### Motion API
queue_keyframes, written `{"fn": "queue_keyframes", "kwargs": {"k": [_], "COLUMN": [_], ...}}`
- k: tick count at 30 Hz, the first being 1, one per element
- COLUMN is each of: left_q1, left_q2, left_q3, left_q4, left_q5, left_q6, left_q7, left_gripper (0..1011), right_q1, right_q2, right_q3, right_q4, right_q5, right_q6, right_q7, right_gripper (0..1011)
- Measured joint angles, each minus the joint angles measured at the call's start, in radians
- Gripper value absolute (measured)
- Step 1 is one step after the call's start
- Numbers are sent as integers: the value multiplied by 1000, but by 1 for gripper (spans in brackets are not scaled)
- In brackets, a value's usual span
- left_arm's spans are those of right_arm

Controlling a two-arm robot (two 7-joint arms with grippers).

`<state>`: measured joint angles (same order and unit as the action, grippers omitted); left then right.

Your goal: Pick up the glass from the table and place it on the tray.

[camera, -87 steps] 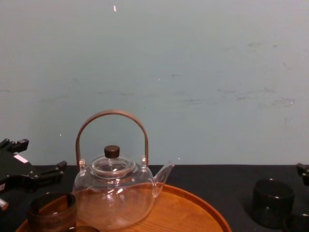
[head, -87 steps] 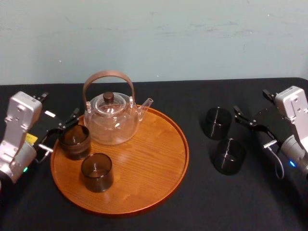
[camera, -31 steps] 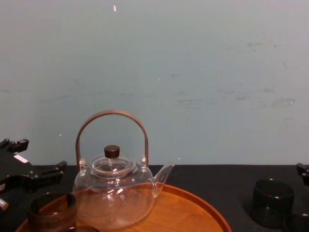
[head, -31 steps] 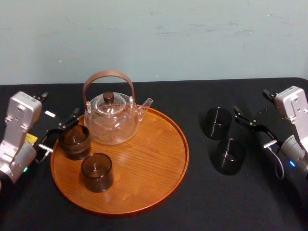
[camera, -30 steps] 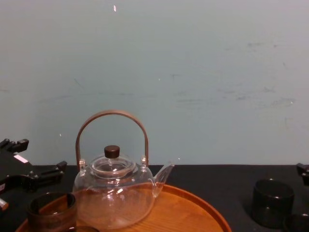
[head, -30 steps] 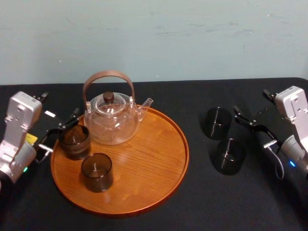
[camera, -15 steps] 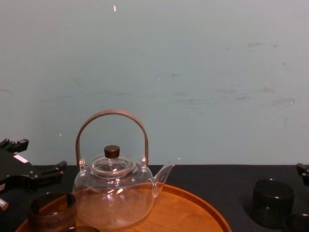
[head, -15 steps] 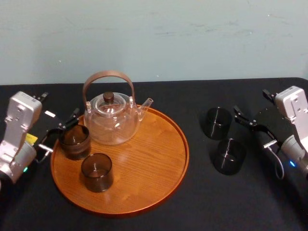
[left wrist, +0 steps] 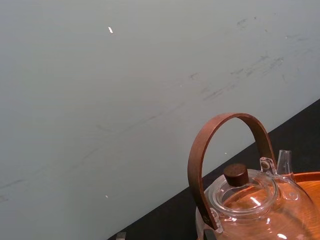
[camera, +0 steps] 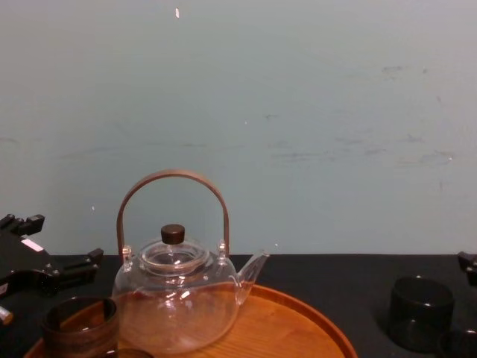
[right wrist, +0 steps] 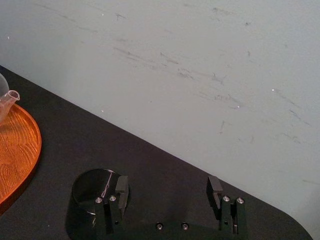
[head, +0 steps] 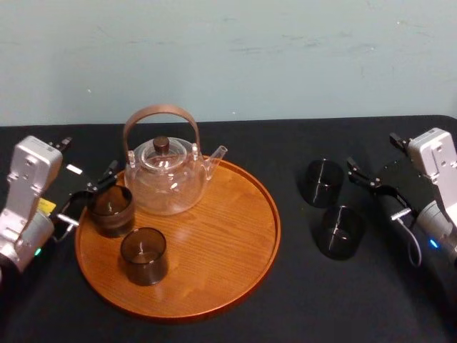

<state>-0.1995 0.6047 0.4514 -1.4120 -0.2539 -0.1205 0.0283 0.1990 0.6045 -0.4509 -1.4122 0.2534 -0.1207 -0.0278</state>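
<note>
The right gripper [right wrist: 167, 192] sits at the right side of the black table [head: 300, 307]. Its two fingers [right wrist: 114, 201] are spread wide with nothing between them. In the right wrist view one finger overlaps the rim of a dark glass, but whether they touch cannot be told.

In the head view two dark glasses stand upright on the table just inward of this gripper. The far glass [head: 321, 183] is nearer the wall and the near glass [head: 341, 231] is just in front of it, the two almost touching. Both are on the table, apart from the tray [head: 228, 236].

The tray is round, wooden and orange-brown, and lies left of centre. At its back stands a clear glass teapot [head: 166, 182] with a brown hoop handle, a dark knob on its lid and its spout pointing right. A third glass [head: 111, 209] stands on the tray by its left rim, just beside the teapot, and a fourth glass [head: 144, 255] stands in front of that one.

The left gripper [head: 90, 154] is at the tray's left edge, its fingers spread apart and holding nothing. One finger reaches close to the far side of the third glass, and I cannot tell whether it touches.
</note>
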Motion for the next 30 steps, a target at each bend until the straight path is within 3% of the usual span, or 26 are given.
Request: {"fn": "queue_keyframes", "kwargs": {"k": [7,18,30], "left_q1": [0,0,0], "left_q2": [0,0,0], "left_q3": [0,0,0], "left_q4": [0,0,0], "left_q5": [0,0,0], "left_q6": [0,0,0], "left_q7": [0,0,0], "left_gripper": [1001,1001,1001], "right_q1": [-25,-126,-271], "right_q2": [8,38,67], "right_q3": [19,63,125], "right_q4": [-31,-130,-241], "right_q5": [-4,5,77], "right_q6": [-4,-7,-20], "right_q7": [29,42,83], "right_gripper": [1002,1003,1002]}}
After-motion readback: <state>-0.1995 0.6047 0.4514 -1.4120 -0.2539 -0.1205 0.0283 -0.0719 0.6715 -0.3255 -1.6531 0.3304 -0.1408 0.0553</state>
